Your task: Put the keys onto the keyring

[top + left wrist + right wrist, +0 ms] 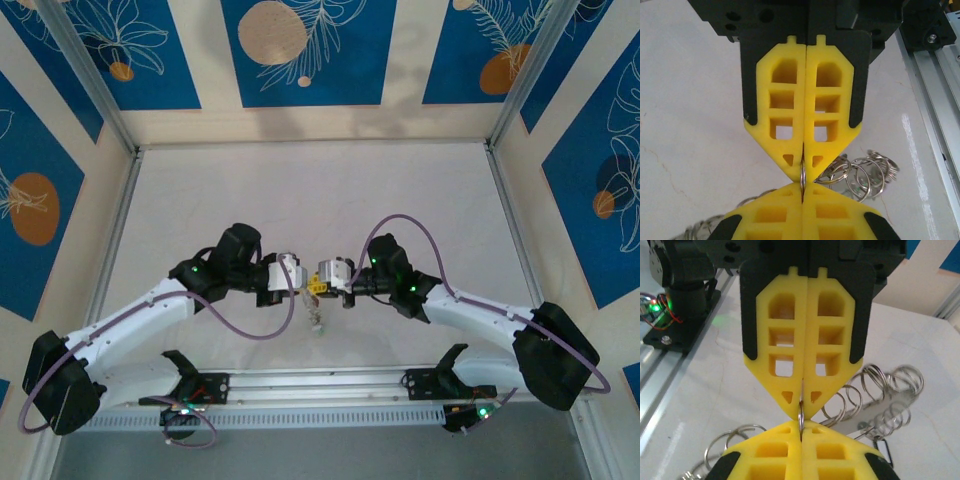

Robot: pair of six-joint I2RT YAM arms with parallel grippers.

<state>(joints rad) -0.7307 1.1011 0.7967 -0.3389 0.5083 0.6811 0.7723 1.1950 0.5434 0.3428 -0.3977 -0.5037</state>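
My left gripper [305, 280] and right gripper [322, 283] meet tip to tip over the near middle of the table. Both are shut on the same thin metal ring, the keyring [803, 176], seen edge-on between the yellow pads. In the left wrist view my left gripper [804, 169] points at the right gripper [802, 215] below it. In the right wrist view my right gripper [801, 407] faces the left gripper [801, 455], with the keyring [801, 416] between them. A bunch of keys [317, 320] hangs under the junction, with small rings [865, 172], a flat silvery key [875, 412] and a black tag [883, 452].
An aluminium rail [320, 385] runs along the near table edge between the arm bases. Purple cables [270, 330] loop off both arms. Metal frame posts [520, 90] and patterned walls close in the white table [300, 190].
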